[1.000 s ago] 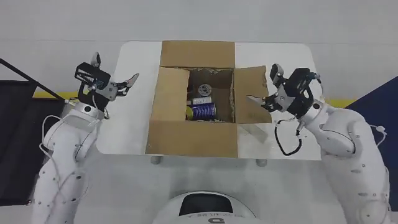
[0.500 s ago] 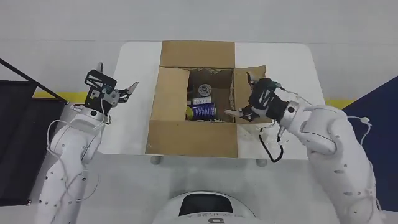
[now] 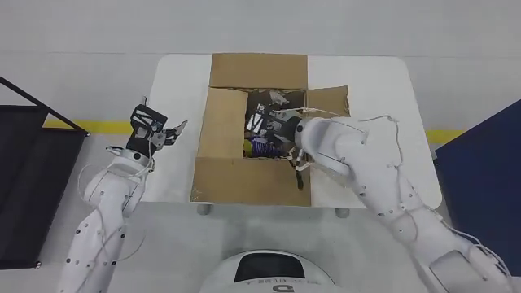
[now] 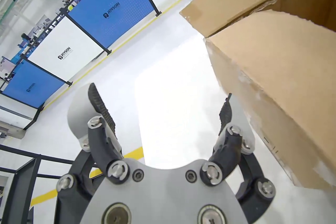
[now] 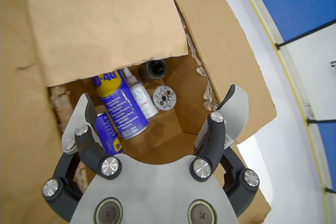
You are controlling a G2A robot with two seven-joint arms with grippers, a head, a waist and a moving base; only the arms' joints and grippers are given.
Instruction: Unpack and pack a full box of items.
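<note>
The right fingers (image 5: 90, 110) are spread wide with nothing between them, hanging over the opening of the cardboard box (image 5: 105, 33). Below them on the box floor lie a large blue and yellow spray can (image 5: 123, 107), a smaller blue can (image 5: 109, 137) just beside it, and a white bottle (image 5: 141, 99) alongside the large can's other side. A grey round disc with holes (image 5: 163, 98) sits next to the bottle, and a dark cylinder (image 5: 156, 70) lies partly under the edge of a flap. The box stands in the middle of the white surface (image 3: 175, 81) with its flaps open. The left fingers (image 4: 101, 107) are also spread and hold nothing. They sit over the left part of the surface, near the box's outer wall but apart from it.
</note>
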